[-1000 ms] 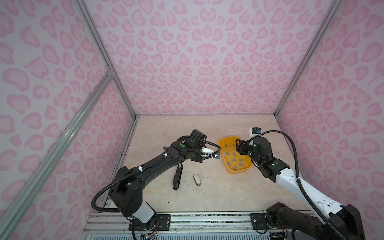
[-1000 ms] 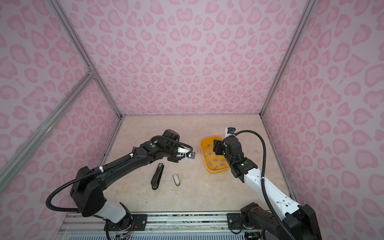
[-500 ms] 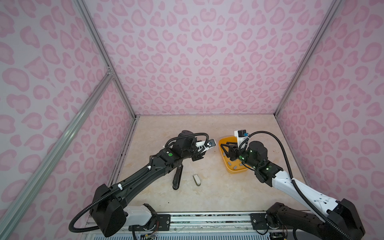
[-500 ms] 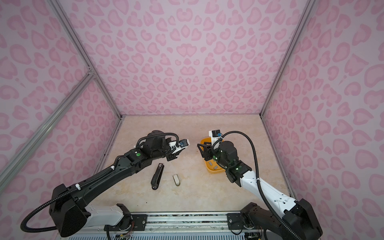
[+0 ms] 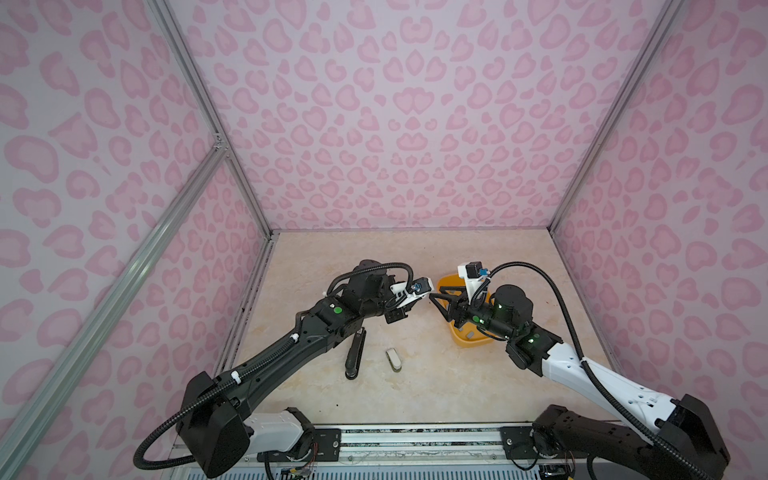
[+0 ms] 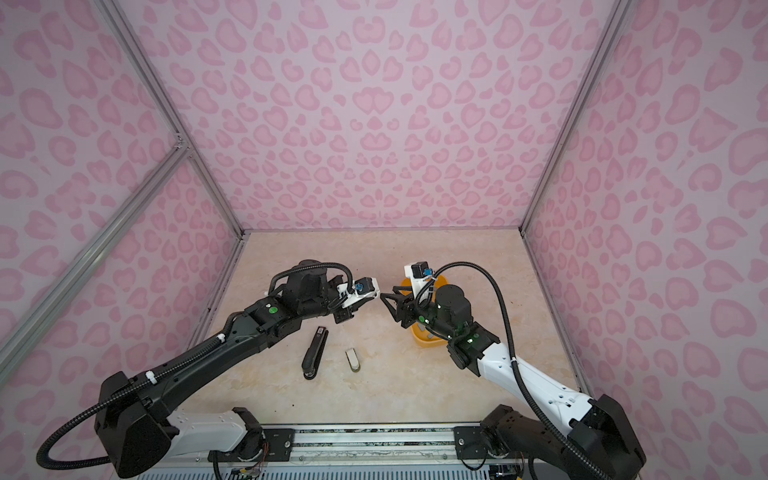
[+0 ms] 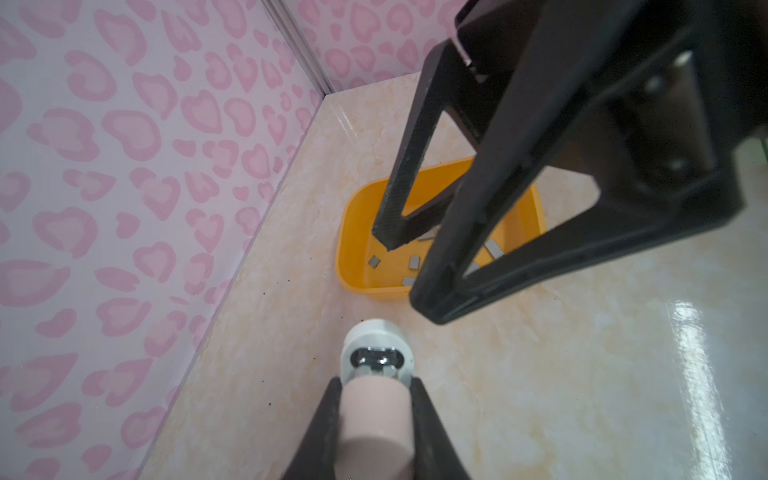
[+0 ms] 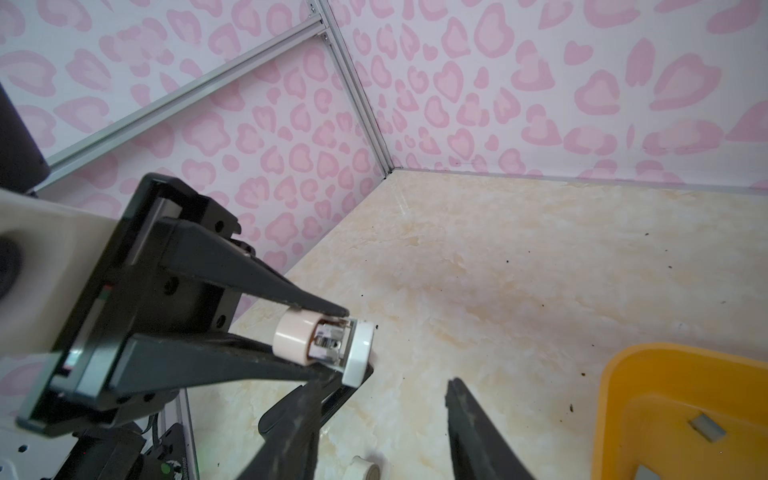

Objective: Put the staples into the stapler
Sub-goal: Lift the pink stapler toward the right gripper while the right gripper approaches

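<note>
My left gripper [image 7: 376,388] is shut on a small beige stapler [image 7: 376,419] with a white end cap; its metal channel [image 8: 328,343] shows between body and cap. In both top views it hangs above the table left of the orange tray [image 5: 469,338] [image 6: 428,340]. My right gripper [image 8: 382,405] is open and holds nothing. It points at the stapler's white end from close by [image 5: 437,305] [image 6: 390,308]. Several grey staples [image 7: 374,261] [image 8: 706,428] lie loose in the tray.
A long black stapler [image 5: 355,353] [image 6: 314,351] lies on the table below the left arm. A small white stapler [image 5: 394,359] [image 6: 353,359] lies next to it. Pink patterned walls close in the left, back and right sides.
My right gripper has left the tray and swung left to face the held stapler, its jaws a little narrower. The left arm has drawn back and turned, stapler still gripped.
</note>
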